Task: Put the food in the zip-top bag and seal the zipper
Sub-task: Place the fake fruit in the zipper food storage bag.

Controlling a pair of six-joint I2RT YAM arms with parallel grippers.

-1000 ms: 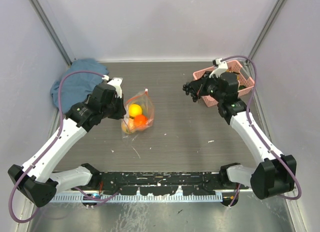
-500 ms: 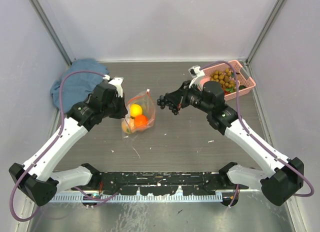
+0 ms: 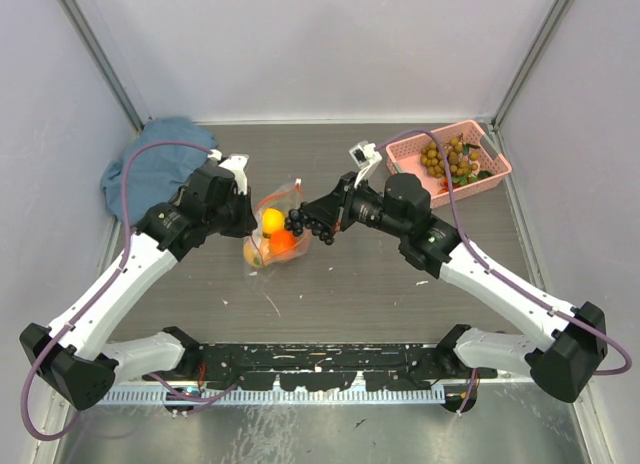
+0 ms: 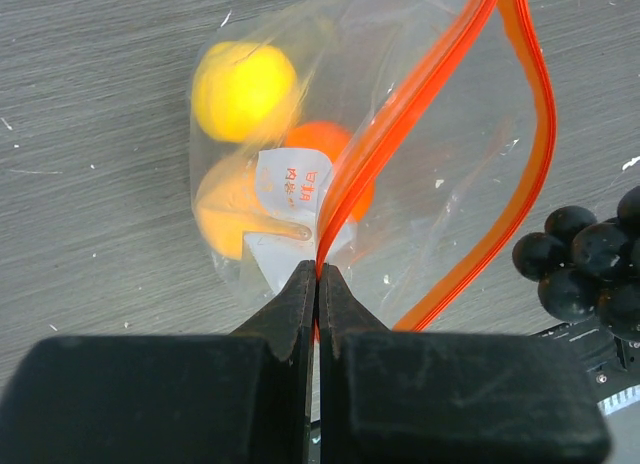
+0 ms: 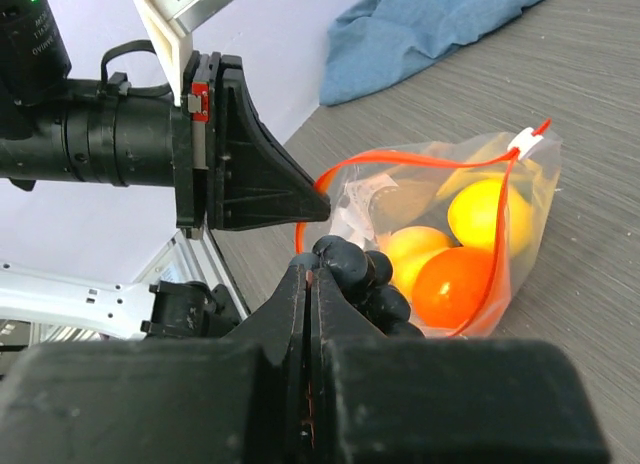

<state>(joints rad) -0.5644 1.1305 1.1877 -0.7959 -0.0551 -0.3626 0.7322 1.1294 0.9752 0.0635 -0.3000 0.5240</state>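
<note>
The clear zip-top bag (image 3: 278,232) stands on the table with its mouth open. Inside it are a yellow fruit (image 4: 243,89), an orange one (image 4: 322,146) and a peach one (image 4: 222,209). My left gripper (image 4: 318,272) is shut on the near lip of the orange-red zipper (image 4: 420,94) and holds it up. My right gripper (image 5: 312,274) is shut on the stem of a bunch of dark grapes (image 5: 372,282) and holds it just at the bag's open mouth, right of the left gripper (image 3: 248,214). The dark grapes (image 3: 308,224) also show in the top view.
A pink basket (image 3: 497,159) with olive-brown grapes (image 3: 448,156) stands at the back right. A blue cloth (image 3: 150,169) lies at the back left behind the left arm. Grey walls enclose the table on three sides.
My right arm has swung left from the pink basket across the table, carrying the dark grapes to the bag's mouth. The left gripper and bag have stayed put.
</note>
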